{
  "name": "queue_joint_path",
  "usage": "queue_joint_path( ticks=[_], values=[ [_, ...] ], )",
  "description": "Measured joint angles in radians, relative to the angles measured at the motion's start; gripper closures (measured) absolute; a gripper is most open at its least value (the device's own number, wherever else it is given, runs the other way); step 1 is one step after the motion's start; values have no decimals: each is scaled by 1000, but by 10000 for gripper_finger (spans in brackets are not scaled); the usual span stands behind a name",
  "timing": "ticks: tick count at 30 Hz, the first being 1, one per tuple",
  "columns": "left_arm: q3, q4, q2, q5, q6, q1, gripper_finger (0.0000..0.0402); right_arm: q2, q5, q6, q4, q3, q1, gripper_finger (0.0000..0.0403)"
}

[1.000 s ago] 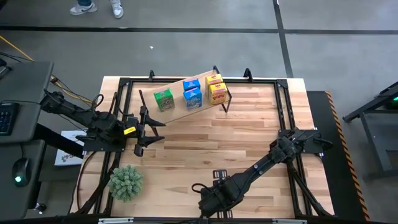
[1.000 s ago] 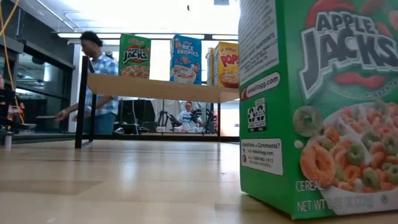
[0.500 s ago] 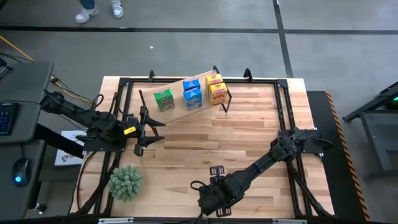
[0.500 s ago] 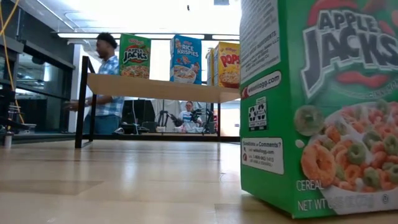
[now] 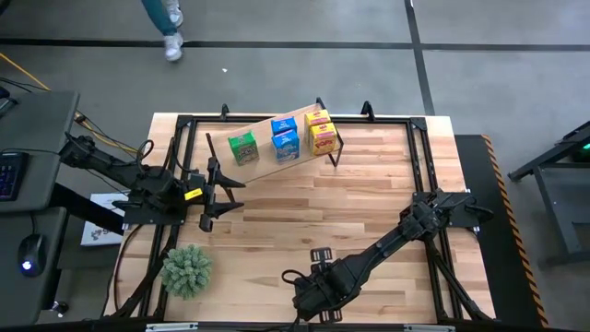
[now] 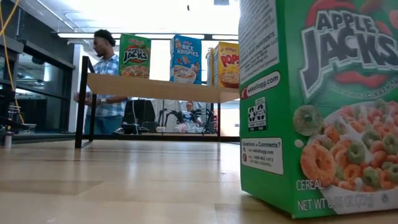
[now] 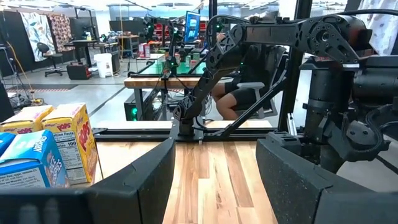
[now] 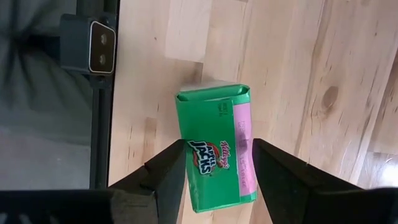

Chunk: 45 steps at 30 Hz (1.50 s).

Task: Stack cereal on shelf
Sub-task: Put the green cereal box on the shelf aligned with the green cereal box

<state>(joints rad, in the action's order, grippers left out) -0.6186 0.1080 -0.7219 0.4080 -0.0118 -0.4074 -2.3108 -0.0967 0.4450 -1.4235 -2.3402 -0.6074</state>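
Observation:
The shelf point(image 5: 263, 159), a sloped light-wood plank on thin black legs, stands at the table's far side. On it stand a green carton point(image 5: 242, 148), two blue ones point(image 5: 285, 138) and a yellow-orange pair point(image 5: 320, 132); the low view also shows the shelf point(image 6: 155, 87). Another green cereal carton point(image 8: 214, 155) stands upright near the table's front edge and fills the right of the low view point(image 6: 323, 106). My right gripper point(image 5: 313, 295) points down over this carton and is shut on its top. My left gripper point(image 5: 235, 195) waits open at the left, level, pointing toward the table's middle. My right gripper pinches the green carton's top end point(image 8: 186, 155) between its two fingers point(image 8: 165, 180), one on each broad face. The fingers come from above, pointing down, and lie across the narrow width of the top. The carton is upright, its bottom point(image 6: 292, 211) on the table.
A round spiky green plant point(image 5: 187, 269) sits at the front left. A small black camera block point(image 8: 93, 53) stands at the front edge beside the held carton. A black frame point(image 5: 184, 120) rims the table. Bare wood lies between shelf and front. A person point(image 6: 106, 81) walks beyond the table.
My right wrist has turned a little over the green carton. The carton has rocked slightly and settled back in the low view, its bottom staying on the table. The person behind the table has walked along.

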Motion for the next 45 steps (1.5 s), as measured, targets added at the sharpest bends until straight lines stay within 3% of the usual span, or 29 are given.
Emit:
queue_joint_path(
  ticks=[15,37,45],
  values=[
    [0,-11,0,-1,7,0,188,-22,46,21,13,-2,3,226],
    [0,-13,0,-1,8,0,188,-29,31,-9,28,-5,14,226],
    [0,-13,0,-1,8,0,188,-30,113,-18,29,-5,30,226]
  ],
)
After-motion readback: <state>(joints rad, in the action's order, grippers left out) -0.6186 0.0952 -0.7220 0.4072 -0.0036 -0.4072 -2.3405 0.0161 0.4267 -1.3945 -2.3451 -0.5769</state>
